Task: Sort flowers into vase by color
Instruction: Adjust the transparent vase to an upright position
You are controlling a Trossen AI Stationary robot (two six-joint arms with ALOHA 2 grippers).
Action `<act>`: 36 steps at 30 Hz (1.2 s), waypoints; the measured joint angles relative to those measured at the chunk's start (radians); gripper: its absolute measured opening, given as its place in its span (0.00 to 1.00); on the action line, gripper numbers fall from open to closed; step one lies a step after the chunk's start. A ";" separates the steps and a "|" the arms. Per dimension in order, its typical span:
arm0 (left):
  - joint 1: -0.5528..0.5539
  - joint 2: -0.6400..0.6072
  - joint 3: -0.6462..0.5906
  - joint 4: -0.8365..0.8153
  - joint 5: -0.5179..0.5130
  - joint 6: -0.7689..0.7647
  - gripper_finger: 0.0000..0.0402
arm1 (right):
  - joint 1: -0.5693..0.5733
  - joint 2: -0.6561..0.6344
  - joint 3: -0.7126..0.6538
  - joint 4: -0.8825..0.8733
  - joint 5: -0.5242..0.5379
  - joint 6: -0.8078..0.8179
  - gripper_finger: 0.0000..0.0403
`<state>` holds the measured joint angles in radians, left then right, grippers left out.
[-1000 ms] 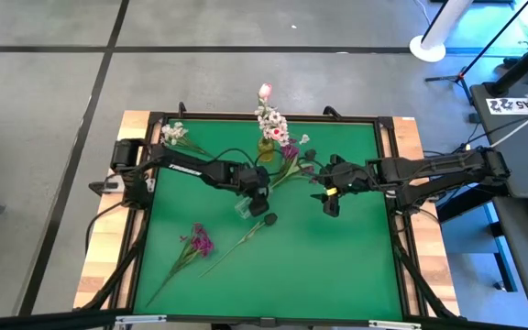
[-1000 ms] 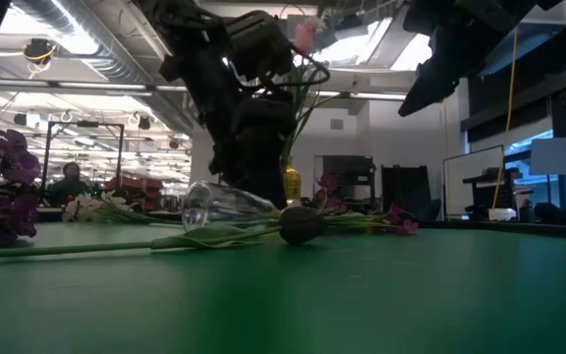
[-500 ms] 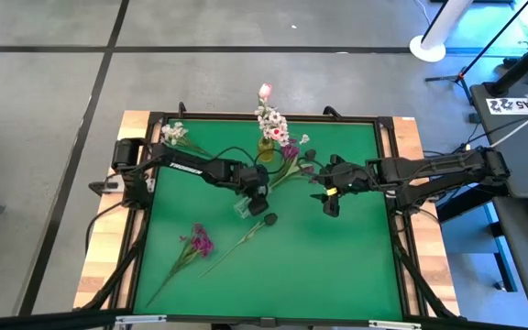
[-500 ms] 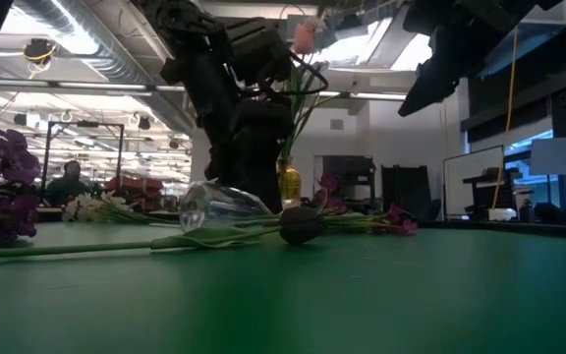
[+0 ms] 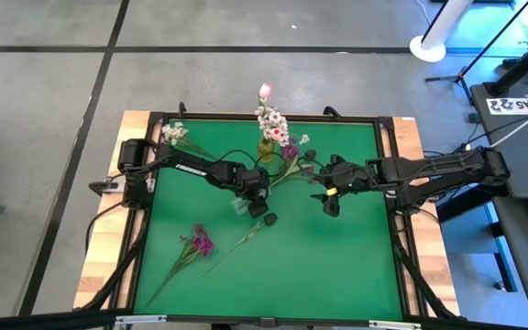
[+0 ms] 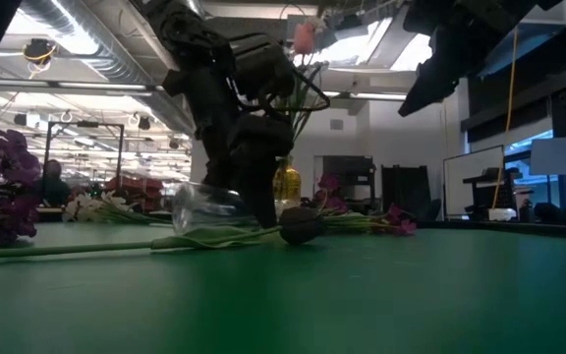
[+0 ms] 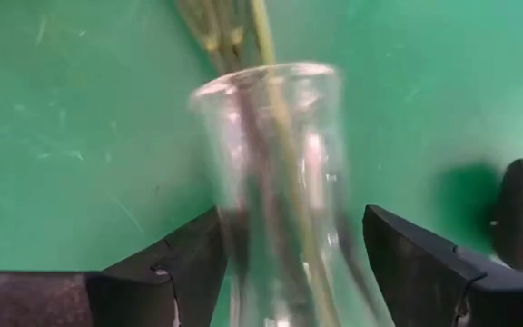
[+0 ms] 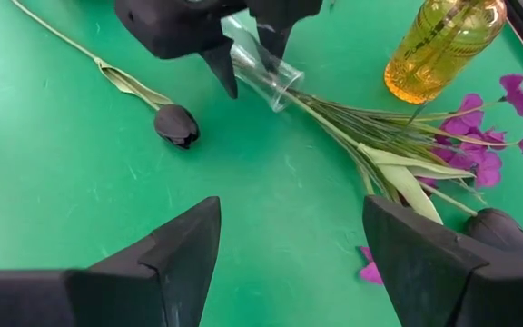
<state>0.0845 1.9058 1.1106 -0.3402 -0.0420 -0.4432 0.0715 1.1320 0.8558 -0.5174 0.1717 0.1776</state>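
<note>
- The left gripper [image 5: 248,194] sits near the centre of the green table [image 5: 337,266], its fingers partly open on either side of a clear glass vase [image 7: 275,182] that lies on its side; whether the pads press the glass cannot be told from the wrist view.
- Green stems [image 8: 352,123] run out of the vase's mouth, so a bunch is already part-way inside it.
- The right gripper [image 5: 331,199] hangs at about 3 o'clock of the left one, jaws wide apart and holding nothing.
- An amber vase [image 8: 439,50] stands at 12 o'clock on the table with white and pink flowers [image 5: 271,121] in it; magenta blossoms [image 8: 488,145] lie just beside it.
- A dark bloom [image 8: 177,124] on its long stem lies near the clear vase, at about 6 o'clock of the left gripper.
- A magenta sprig [image 5: 198,241] rests toward 8 o'clock, and a white sprig [image 5: 174,133] toward 10 o'clock.
- Risk: the round, slick glass may roll or slip if the fingers close off-centre.
- Risk: lifting the vase mouth-down would probably let the stems slide out.
- Risk: a sweep of the left arm could drag the dark bloom's stem or knock the amber vase.
</note>
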 joint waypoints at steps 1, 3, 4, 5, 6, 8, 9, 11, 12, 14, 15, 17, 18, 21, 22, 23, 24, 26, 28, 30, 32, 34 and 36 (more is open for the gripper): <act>0.000 0.008 0.001 0.001 0.002 0.000 0.61 | 0.000 0.000 0.000 0.000 0.002 0.000 0.67; 0.000 0.020 0.002 0.000 -0.003 0.001 0.61 | 0.000 0.000 0.000 -0.001 0.002 0.000 0.67; -0.001 0.023 0.002 -0.001 -0.003 0.001 0.61 | 0.000 0.000 0.000 -0.001 0.002 0.000 0.67; -0.002 0.023 0.002 -0.001 -0.003 0.001 0.61 | 0.000 0.000 0.000 0.000 0.002 0.000 0.67; -0.002 0.024 0.002 -0.001 -0.009 0.002 0.60 | 0.000 0.000 0.000 -0.001 0.002 0.000 0.67; -0.003 0.017 0.001 -0.001 -0.023 0.005 0.59 | 0.000 0.000 0.000 -0.001 0.002 0.000 0.67; -0.004 0.014 0.001 -0.001 -0.030 0.005 0.57 | 0.000 0.000 0.000 -0.001 0.002 0.000 0.67; -0.003 0.009 -0.001 -0.002 -0.036 0.005 0.54 | 0.000 0.000 0.000 -0.001 0.002 0.000 0.67; -0.003 0.009 -0.001 -0.001 -0.039 0.005 0.52 | 0.000 0.000 0.000 -0.001 0.002 0.000 0.67; -0.003 0.004 -0.002 -0.001 -0.042 0.005 0.47 | 0.000 0.000 0.000 -0.001 0.002 0.000 0.67; -0.003 0.004 -0.002 -0.001 -0.042 0.004 0.45 | 0.000 0.000 0.000 -0.002 0.002 0.000 0.67; -0.007 0.004 -0.002 -0.002 -0.045 0.000 0.43 | 0.000 0.000 0.000 -0.002 0.001 0.000 0.67; -0.010 0.004 -0.002 -0.002 -0.047 0.000 0.43 | 0.000 0.000 0.000 -0.002 0.001 0.000 0.67; -0.019 0.004 -0.002 -0.002 -0.052 0.000 0.43 | 0.000 0.000 0.000 -0.002 0.001 0.000 0.67; -0.023 0.004 -0.002 -0.002 -0.058 0.001 0.43 | 0.000 0.000 0.000 -0.002 0.001 0.000 0.67; -0.028 0.004 -0.002 -0.002 -0.066 0.000 0.43 | 0.000 0.000 0.000 -0.003 0.001 0.000 0.67; -0.033 0.004 -0.002 -0.002 -0.077 0.000 0.43 | 0.000 0.000 0.000 -0.004 0.001 0.000 0.67; -0.044 0.004 -0.002 -0.003 -0.098 0.000 0.43 | 0.000 0.000 0.000 -0.013 0.012 0.000 0.67; -0.052 0.004 -0.002 -0.004 -0.107 0.000 0.43 | 0.000 0.000 0.000 -0.047 0.086 0.000 0.67; -0.056 0.004 -0.003 -0.004 -0.109 0.000 0.43 | 0.000 0.001 -0.001 -0.095 0.198 0.007 0.67; -0.057 0.004 -0.003 -0.004 -0.109 0.000 0.43 | -0.011 0.007 -0.019 -0.094 0.289 0.024 0.67; -0.056 0.004 -0.003 -0.003 -0.108 0.000 0.43 | -0.039 0.009 -0.052 -0.071 0.295 0.025 0.67; -0.056 0.004 -0.003 -0.003 -0.108 -0.001 0.43 | -0.088 0.011 -0.093 -0.006 0.236 0.026 0.67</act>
<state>0.0280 1.9095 1.1080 -0.3431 -0.1505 -0.4438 -0.0161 1.1427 0.7626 -0.5231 0.4078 0.2035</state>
